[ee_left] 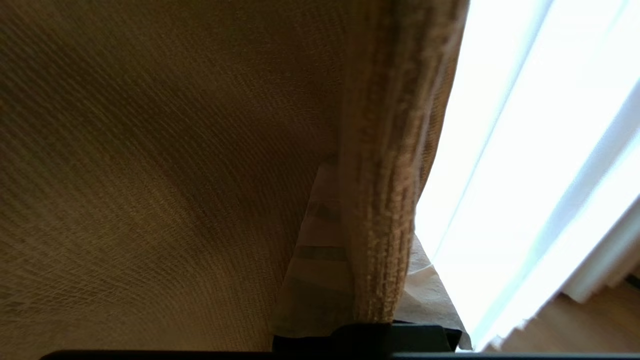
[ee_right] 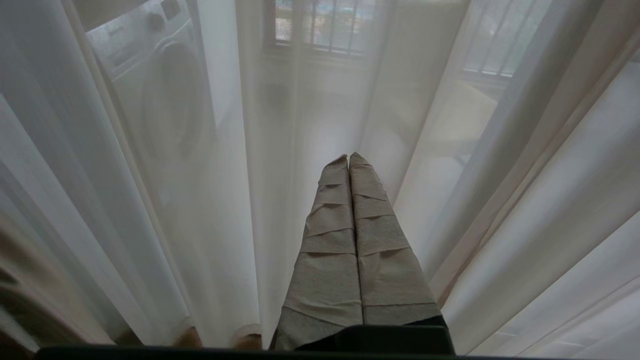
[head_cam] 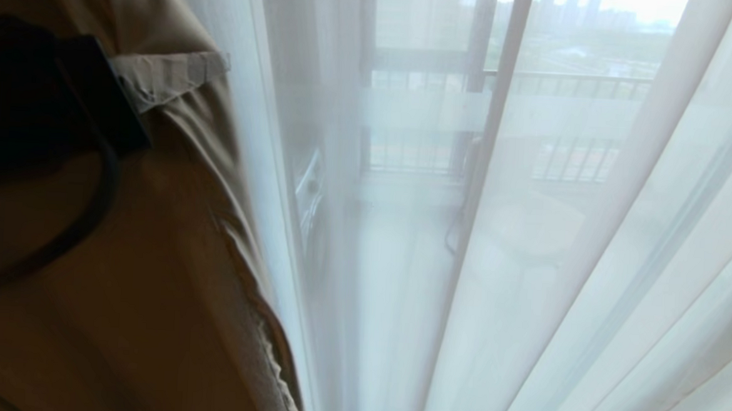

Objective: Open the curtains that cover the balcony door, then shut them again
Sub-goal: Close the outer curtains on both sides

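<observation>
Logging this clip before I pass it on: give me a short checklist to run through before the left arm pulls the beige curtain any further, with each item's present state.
1. Left pincer shut on the beige curtain: ok, a fold runs between the taped fingers.
2. Fold seated deep in the grip: cannot tell, the contact is hidden.
3. Sheer curtain kept out of the left grip: ok, it hangs apart beside the beige edge.
4. Right pincer shut, holding nothing: ok, it points at the sheer.
5. Balcony door uncovered: not ok, the sheer hangs across it.
6. Beige curtain's top and rail free of snags: cannot tell, out of view.
</observation>
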Robot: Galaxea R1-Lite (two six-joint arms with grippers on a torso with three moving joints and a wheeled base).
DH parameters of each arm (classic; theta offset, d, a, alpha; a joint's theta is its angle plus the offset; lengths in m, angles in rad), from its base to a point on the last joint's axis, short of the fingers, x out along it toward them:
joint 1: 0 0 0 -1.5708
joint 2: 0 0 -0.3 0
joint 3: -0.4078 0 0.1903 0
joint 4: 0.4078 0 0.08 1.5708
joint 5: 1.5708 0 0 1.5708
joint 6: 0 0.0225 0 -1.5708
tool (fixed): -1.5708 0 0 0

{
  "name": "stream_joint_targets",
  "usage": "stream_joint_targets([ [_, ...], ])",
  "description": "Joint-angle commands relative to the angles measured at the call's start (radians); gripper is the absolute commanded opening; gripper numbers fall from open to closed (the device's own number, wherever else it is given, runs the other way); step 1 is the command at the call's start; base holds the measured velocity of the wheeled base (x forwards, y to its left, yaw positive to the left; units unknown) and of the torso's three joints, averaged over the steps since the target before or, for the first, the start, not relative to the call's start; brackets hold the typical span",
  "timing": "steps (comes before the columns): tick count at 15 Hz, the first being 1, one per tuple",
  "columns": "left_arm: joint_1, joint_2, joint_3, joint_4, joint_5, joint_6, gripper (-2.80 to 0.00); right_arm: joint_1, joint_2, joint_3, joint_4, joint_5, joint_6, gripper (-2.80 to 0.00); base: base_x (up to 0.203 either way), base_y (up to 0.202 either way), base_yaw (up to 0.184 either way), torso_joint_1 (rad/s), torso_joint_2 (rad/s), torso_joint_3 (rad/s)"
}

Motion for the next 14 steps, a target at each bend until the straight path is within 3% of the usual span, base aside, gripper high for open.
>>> stream_joint_targets([
  [1, 0.081, -0.052, 0.001, -0.004, 0.001, -0.002, -2.80, 0.000, 0.000, 0.000, 0.000, 0.000, -0.001, -2.80, 0.000, 0.000, 0.000, 0.000, 0.00, 0.000],
  [7, 0.427, -0.118, 0.003, 0.001, -0.012, -0.014, -2.80, 0.000, 0.000, 0.000, 0.000, 0.000, -0.001, -2.80, 0.000, 0.000, 0.000, 0.000, 0.00, 0.000],
  [9, 0.481, -0.125, 0.002, 0.000, -0.014, -0.023, -2.80, 0.000, 0.000, 0.000, 0.000, 0.000, -0.001, -2.80, 0.000, 0.000, 0.000, 0.000, 0.00, 0.000],
  [13, 0.491, -0.135, 0.000, 0.001, -0.014, -0.023, -2.80, 0.000, 0.000, 0.000, 0.000, 0.000, -0.001, -2.80, 0.000, 0.000, 0.000, 0.000, 0.00, 0.000],
  [14, 0.490, -0.140, 0.002, 0.004, -0.017, -0.022, 0.00, 0.000, 0.000, 0.000, 0.000, 0.000, -0.001, -2.80, 0.000, 0.000, 0.000, 0.000, 0.00, 0.000],
])
